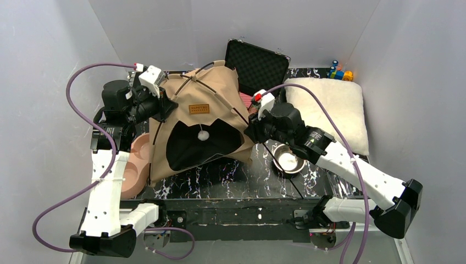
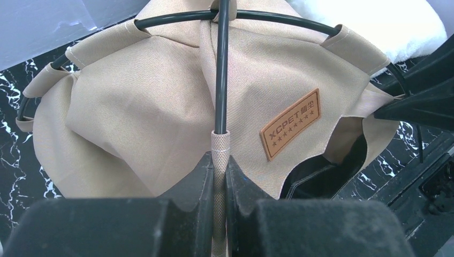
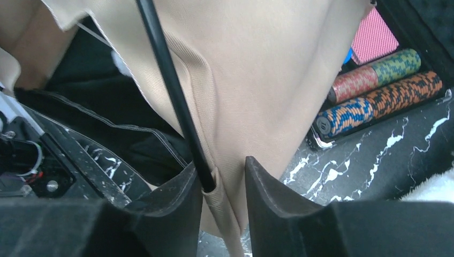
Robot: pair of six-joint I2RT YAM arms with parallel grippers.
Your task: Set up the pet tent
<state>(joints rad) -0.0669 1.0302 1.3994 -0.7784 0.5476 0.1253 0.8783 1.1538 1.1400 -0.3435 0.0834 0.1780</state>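
Observation:
The tan pet tent (image 1: 203, 118) stands half raised in the middle of the marbled table, its brown label (image 1: 199, 109) above the dark arched entrance. My left gripper (image 1: 165, 104) is at its left side. In the left wrist view this gripper (image 2: 217, 160) is shut on the tan fabric sleeve (image 2: 219, 144) of a black pole (image 2: 221, 69) that runs up over the fabric (image 2: 144, 107). My right gripper (image 1: 250, 132) is at the tent's right corner. Its jaws (image 3: 224, 166) stand open around a fabric sleeve with a black pole running through it, with a gap on the right.
A fluffy white cushion (image 1: 329, 110) lies at the right, and a metal bowl (image 1: 288, 160) sits in front of it. A pink bowl (image 1: 134, 165) is at the left edge. An open black case (image 1: 257, 65) stands behind the tent. Stacked poker chips (image 3: 375, 96) lie near the right gripper.

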